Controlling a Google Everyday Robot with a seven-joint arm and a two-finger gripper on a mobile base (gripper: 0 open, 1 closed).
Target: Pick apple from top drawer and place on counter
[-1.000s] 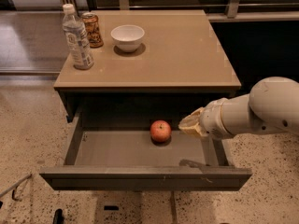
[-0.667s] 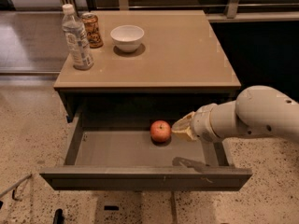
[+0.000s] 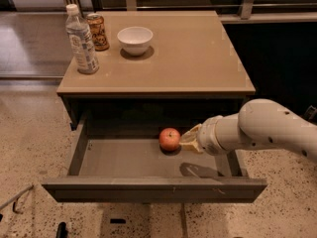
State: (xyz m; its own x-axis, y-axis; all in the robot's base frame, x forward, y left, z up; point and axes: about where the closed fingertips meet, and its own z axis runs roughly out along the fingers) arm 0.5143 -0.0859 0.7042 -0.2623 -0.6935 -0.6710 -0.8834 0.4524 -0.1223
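Your gripper sits inside the top drawer, just right of the apple, perhaps touching it; you can't tell whether its grip is open. Bare floor lies left of the apple. On the counter, the bottle label is unreadable.

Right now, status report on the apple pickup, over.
Gripper in the open top drawer, just right of the apple. Apple on the drawer floor, not lifted. Nothing between them; bottle, can, bowl sit back-left on counter.
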